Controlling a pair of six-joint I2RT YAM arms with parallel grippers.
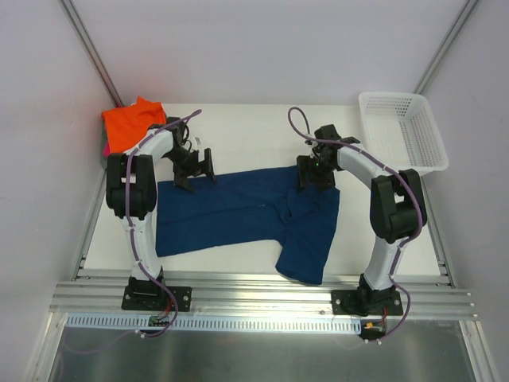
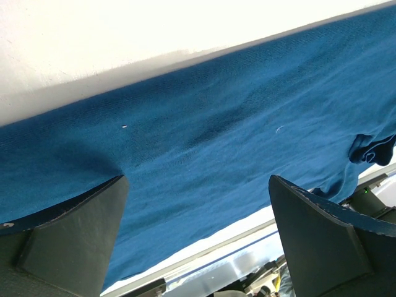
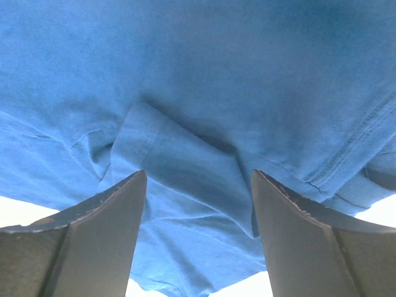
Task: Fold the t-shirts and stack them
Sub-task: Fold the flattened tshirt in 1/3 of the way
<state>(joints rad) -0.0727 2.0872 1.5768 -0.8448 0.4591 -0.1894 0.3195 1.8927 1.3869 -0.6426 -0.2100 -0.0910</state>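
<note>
Top view: navy blue cloth t-shirt [image 1: 238, 211] lies flat on white table [image 1: 238, 127]. Step judged: taking far edge for first fold. Left gripper [image 1: 195, 169] at its far-left edge, right gripper [image 1: 316, 173] at far-right. Folded orange t-shirt [image 1: 135, 123] beyond far-left corner, white plastic lattice basket [image 1: 402, 131] beyond far-right; neither obstructs.
Left wrist: jaws spread wide over navy cloth, nothing held.
Right wrist: jaws apart, astride sleeve fold [image 3: 167, 154]; next likely needs clean pinch.

T-shirt [image 1: 238, 211] spread across the middle of the table [image 1: 246, 127].
Folded t-shirts [image 1: 131, 123] lie stacked in the far left corner, a lattice basket [image 1: 402, 131] at the far right corner. The left gripper [image 1: 195, 171] is over the spread shirt's far edge at left, the right gripper [image 1: 316, 177] at right.
</note>
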